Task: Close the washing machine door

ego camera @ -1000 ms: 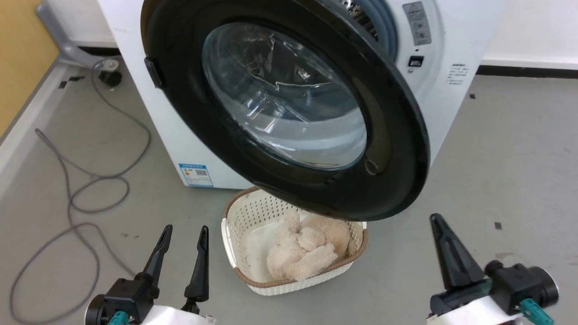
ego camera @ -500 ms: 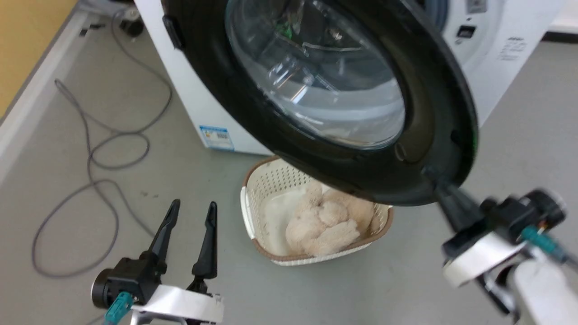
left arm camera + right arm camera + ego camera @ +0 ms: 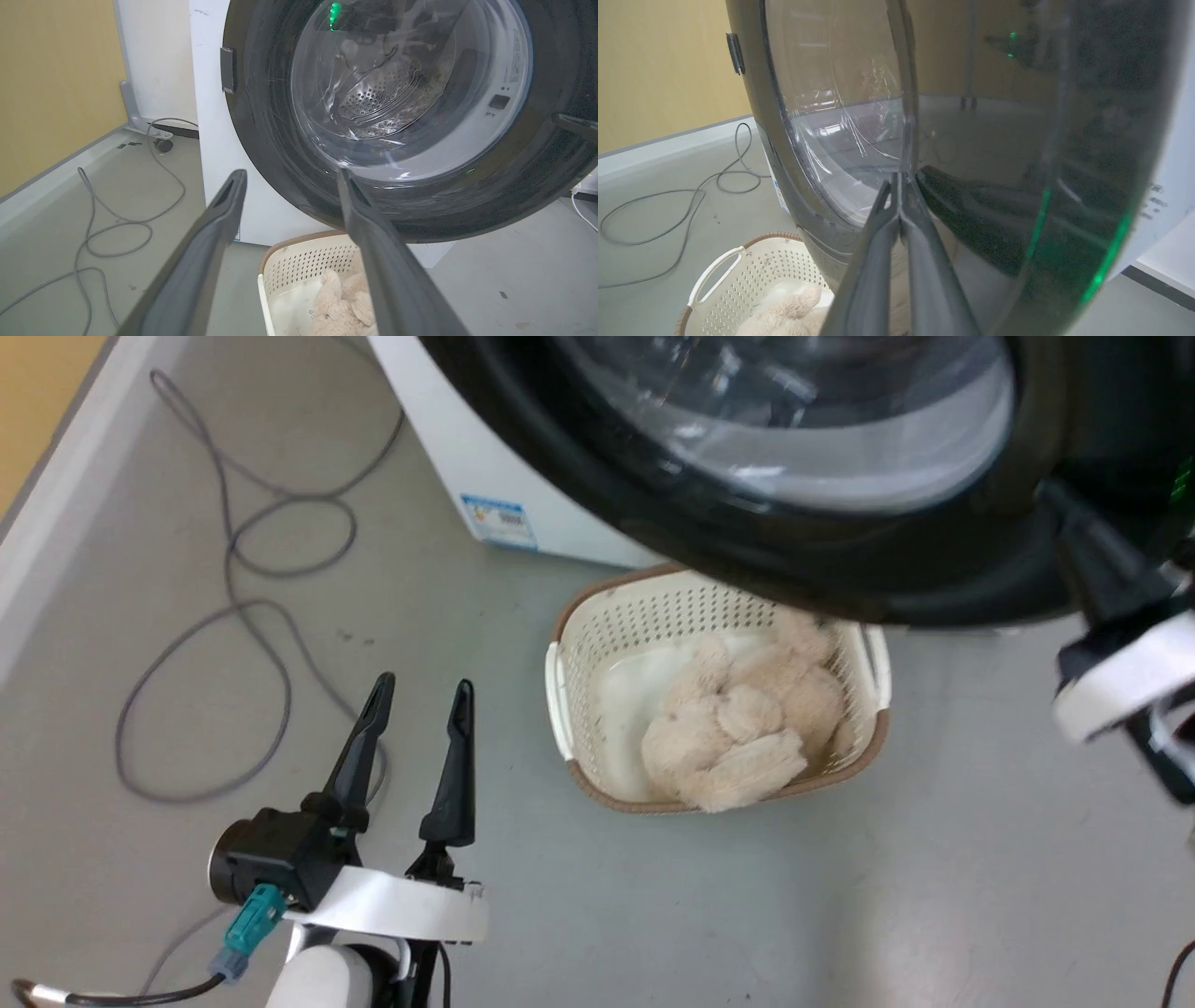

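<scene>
**Washing machine door** (image 3: 709, 537): one, stood open, swung out from the one white machine (image 3: 439, 420) and overhanging one basket (image 3: 558, 681) that held one plush toy (image 3: 738, 737).
**Right gripper** (image 3: 899, 179): two fingers pressed together, empty, tips against the door's glossy rim.
**Left gripper** (image 3: 423, 683): two fingers parted, empty, well apart from the door, above the floor (image 3: 840, 896) near one grey cable (image 3: 245, 605).

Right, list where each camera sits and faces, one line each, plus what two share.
Head view: from the head, down at the cream perforated plastic basket and large round black-rimmed washing machine door; left end effector and right end effector show.
Left wrist view: left wrist, facing the door's glass between open fingers.
Right wrist view: right wrist, close against the door, along shut fingers.
Shared: all see door and basket.
</scene>
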Controlling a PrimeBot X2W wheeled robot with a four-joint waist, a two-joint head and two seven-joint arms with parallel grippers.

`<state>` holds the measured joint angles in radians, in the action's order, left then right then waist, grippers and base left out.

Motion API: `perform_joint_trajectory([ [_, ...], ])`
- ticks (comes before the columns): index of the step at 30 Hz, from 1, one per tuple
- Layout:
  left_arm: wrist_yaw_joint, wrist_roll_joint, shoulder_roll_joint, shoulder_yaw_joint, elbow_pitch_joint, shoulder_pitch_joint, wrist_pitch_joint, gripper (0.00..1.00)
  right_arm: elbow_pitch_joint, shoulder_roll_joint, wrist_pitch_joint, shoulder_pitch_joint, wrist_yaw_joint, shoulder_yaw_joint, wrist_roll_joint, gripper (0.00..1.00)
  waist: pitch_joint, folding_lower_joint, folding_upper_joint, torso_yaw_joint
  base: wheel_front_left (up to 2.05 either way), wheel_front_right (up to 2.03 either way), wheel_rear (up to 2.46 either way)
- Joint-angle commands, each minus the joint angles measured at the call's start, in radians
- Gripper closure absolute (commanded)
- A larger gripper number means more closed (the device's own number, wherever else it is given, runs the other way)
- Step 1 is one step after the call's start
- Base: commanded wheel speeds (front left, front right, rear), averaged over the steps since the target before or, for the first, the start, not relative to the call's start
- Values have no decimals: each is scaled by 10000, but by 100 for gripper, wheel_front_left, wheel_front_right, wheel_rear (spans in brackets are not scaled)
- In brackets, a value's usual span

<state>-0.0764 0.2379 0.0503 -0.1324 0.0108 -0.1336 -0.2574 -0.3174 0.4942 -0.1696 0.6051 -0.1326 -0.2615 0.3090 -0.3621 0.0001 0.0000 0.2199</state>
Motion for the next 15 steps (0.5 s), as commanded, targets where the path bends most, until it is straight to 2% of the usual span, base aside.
perform_joint_trajectory([
  [1, 73, 34, 0, -31, 53, -160, -43, 0, -107, 68, 27, 290, 19, 64, 109, 100, -230, -1, 0, 175, 0, 0, 0],
  [6, 184, 148, 0, -149, 49, -373, -43, 0, -963, 157, 293, 1404, 19, 235, 339, 100, -509, -1, 0, 372, 0, 0, 0],
  [15, 326, 341, -1, -305, 15, -536, -43, 0, -2658, -20, 738, 2913, 19, 1215, 205, 100, -759, -1, 0, 644, 0, 0, 0],
])
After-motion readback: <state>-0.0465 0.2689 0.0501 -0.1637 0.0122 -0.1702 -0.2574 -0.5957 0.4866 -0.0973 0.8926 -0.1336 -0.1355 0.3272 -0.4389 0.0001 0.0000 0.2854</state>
